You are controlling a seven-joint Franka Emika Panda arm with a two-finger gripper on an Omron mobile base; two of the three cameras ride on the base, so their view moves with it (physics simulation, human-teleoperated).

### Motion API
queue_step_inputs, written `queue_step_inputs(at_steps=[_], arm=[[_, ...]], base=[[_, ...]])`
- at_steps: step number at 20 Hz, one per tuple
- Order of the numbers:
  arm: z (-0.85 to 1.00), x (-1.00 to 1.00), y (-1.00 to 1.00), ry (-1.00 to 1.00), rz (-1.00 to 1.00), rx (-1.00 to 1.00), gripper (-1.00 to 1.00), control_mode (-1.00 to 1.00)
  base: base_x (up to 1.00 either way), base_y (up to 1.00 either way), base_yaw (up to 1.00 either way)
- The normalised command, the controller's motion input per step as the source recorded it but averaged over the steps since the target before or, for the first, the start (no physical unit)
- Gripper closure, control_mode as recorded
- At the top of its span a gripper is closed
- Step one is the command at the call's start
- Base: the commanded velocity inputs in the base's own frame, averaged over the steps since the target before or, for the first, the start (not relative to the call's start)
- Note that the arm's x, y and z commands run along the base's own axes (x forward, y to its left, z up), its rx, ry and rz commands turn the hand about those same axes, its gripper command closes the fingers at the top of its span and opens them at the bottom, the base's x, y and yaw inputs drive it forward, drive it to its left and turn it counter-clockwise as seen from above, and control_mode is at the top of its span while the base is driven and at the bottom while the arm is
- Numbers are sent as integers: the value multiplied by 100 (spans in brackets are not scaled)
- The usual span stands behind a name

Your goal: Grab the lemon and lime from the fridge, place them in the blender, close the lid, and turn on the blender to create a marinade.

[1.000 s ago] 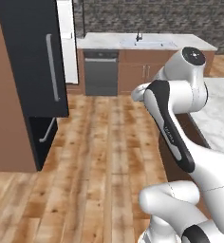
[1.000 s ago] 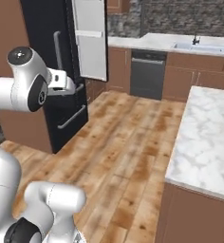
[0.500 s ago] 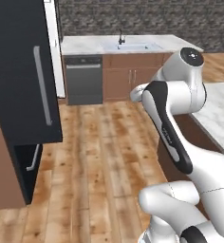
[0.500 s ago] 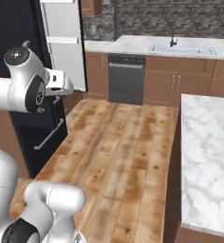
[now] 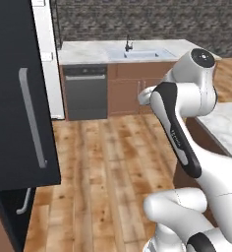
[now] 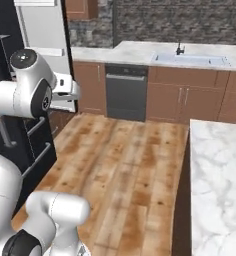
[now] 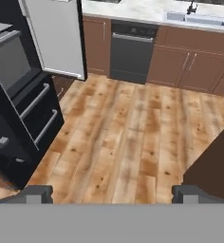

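The fridge point(image 5: 19, 98) is a tall dark cabinet at the left, with a grey handle on its near door. Beyond it, its far door point(image 5: 44, 49) stands open and shows a white inner face. The right base view has the fridge point(image 6: 5, 45) behind my arm, next to that white door point(image 6: 42, 45). In the hand view my gripper point(image 7: 113, 194) is open, its fingertips point(image 7: 35, 193) wide apart over bare wood floor. The fridge's lower drawers point(image 7: 33, 118) lie to its left. The lemon, lime, blender and lid are out of view.
A dark dishwasher point(image 5: 87, 96) sits under a pale counter with a sink point(image 5: 137, 53) along the back wall. A marble island point(image 6: 220, 180) stands to the right. Wood floor point(image 7: 128, 133) stretches between the fridge and the island.
The whole picture has shifted, so the base has driven: the fridge now sits nearer at the left and the sink counter is more central. My arm keeps its pose and the gripper stays open.
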Motion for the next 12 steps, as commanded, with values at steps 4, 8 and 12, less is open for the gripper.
queue_step_inputs(at_steps=[4,8,12], arm=[[0,0,0,0,0,0,-100,100],[0,0,0,0,0,0,-100,100],[0,0,0,0,0,0,-100,100]], base=[[97,0,34],[100,0,45],[100,0,54]])
